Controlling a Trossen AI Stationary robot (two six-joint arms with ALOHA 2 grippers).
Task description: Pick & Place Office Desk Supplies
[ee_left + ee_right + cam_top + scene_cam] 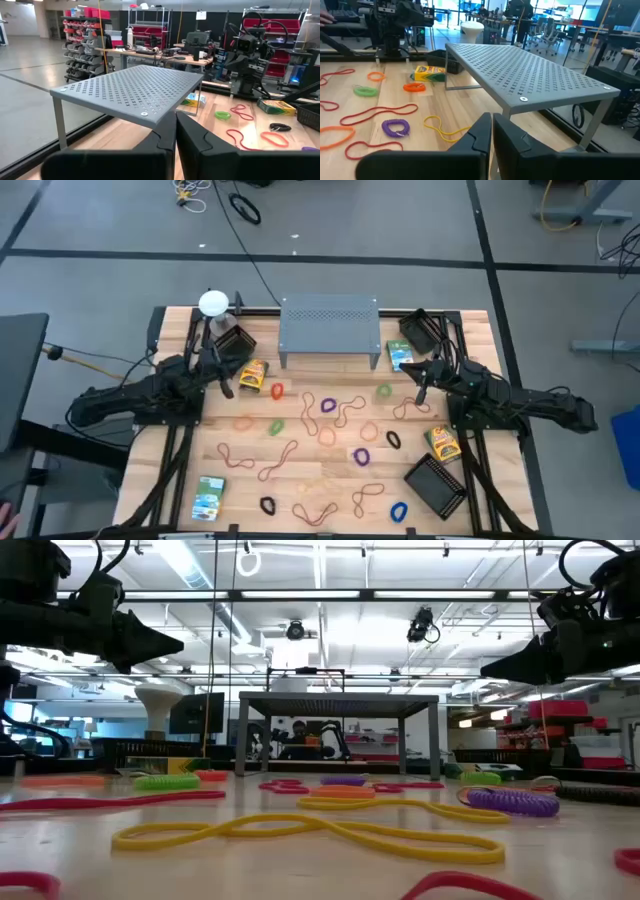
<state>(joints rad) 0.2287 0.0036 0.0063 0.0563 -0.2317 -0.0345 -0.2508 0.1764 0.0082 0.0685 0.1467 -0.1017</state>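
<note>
Thin rubber-band loops [335,408] in orange, red, purple, green, yellow and black lie scattered over the wooden table [300,480] in the lower middle of the high view, between the two arms. The left gripper [226,387], fingers pressed together and empty, hangs just left of a yellow-green card box [252,375]. The right gripper [422,392], likewise closed on nothing, hovers below a green-white card box [400,355].
</note>
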